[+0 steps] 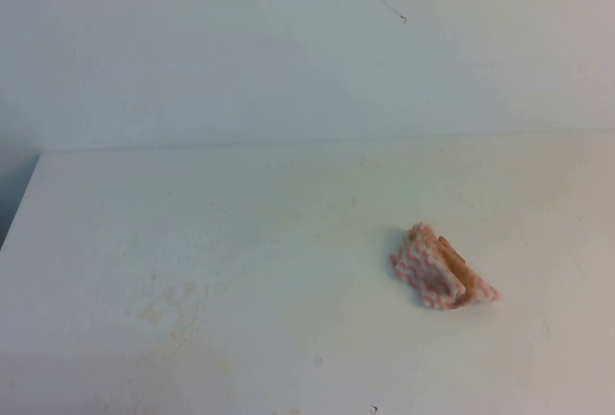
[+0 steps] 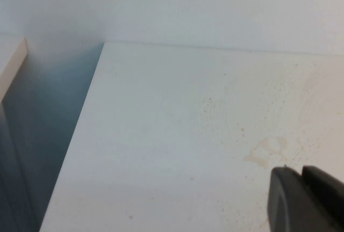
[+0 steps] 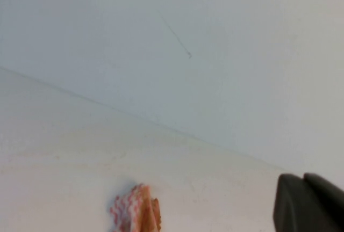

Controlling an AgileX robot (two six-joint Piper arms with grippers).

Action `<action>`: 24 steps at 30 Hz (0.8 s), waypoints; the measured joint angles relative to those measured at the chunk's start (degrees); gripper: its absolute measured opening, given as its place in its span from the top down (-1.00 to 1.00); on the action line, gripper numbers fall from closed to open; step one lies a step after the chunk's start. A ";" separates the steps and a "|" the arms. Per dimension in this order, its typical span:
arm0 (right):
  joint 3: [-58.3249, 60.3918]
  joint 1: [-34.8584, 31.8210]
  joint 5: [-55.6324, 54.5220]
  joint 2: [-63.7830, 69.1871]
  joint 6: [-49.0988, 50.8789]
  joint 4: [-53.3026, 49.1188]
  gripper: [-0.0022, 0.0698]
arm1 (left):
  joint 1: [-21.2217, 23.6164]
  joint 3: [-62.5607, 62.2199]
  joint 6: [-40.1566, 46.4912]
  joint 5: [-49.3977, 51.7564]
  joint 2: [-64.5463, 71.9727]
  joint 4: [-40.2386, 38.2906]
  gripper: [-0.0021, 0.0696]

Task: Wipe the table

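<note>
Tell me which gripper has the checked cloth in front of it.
The right gripper, over the table's right side: the red-checked cloth lies ahead of it. The left gripper, over the left side, faces only a brownish stain. Both are shut and empty.

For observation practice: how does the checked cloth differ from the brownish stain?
The cloth is red-and-white checked; the stain is faint brown. The cloth sits crumpled and raised, at right; the stain is flat, at left. Both lie on the white table. The left gripper and right gripper, shut, hang clear of both.
</note>
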 joint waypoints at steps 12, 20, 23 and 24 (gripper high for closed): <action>16.79 0.00 -3.08 -4.45 0.00 0.38 0.95 | 0.00 0.00 0.00 0.00 0.00 0.00 0.95; 25.39 0.00 -3.53 -4.94 0.00 0.38 0.95 | 0.00 0.00 0.00 0.00 0.00 0.00 0.95; 28.21 -1.77 -3.53 -7.09 0.00 0.43 0.95 | 0.00 0.00 0.00 0.00 0.00 0.00 0.95; 29.16 -2.56 -3.53 -7.72 0.00 0.43 0.95 | 0.00 0.00 0.00 0.00 0.00 0.00 0.95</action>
